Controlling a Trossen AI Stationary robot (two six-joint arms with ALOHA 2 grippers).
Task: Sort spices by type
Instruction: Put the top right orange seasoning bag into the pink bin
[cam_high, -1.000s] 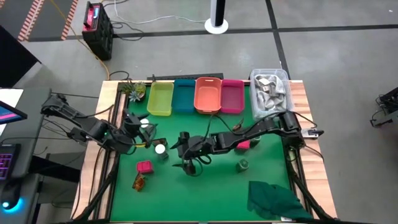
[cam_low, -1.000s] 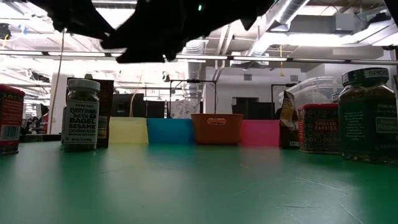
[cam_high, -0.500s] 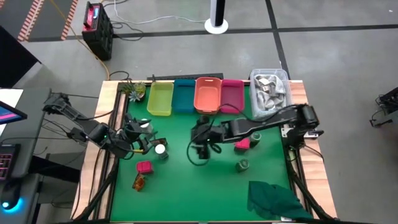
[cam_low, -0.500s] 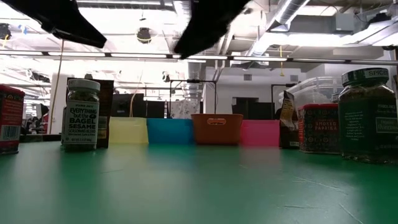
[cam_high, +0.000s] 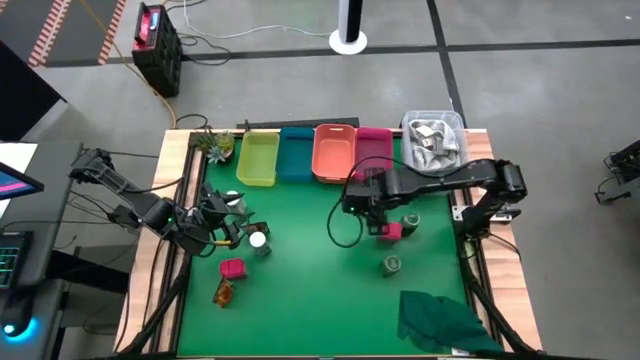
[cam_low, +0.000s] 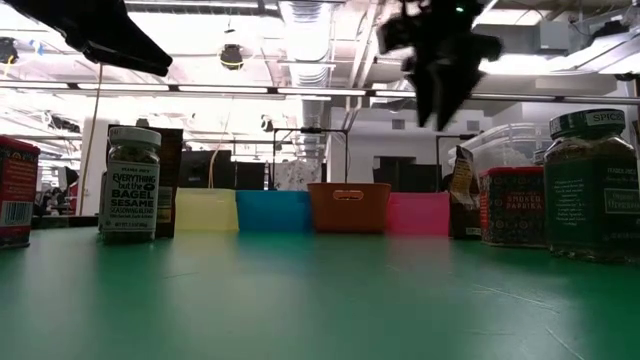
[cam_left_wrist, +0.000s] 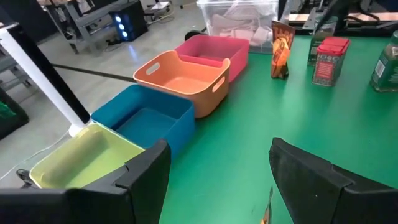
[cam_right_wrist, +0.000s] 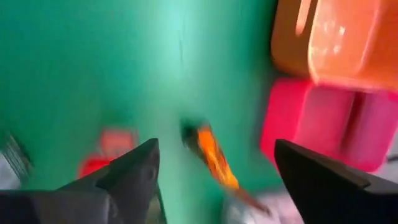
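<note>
Green matting covers the table (cam_high: 300, 300), with yellow, blue, orange (cam_high: 334, 153) and pink bins in a row along its far edge. Just in front of the orange bin, the right gripper (cam_high: 352, 197) hangs above the mat, fingers spread wide and empty, while the left gripper (cam_high: 236, 222) waits well to the left, less open, beside a white-capped jar (cam_high: 259, 241). A pink-red cube packet (cam_high: 389, 231) stands near the right gripper, a brown-orange piece (cam_left_wrist: 282, 50) just ahead of the pink bin.
</note>
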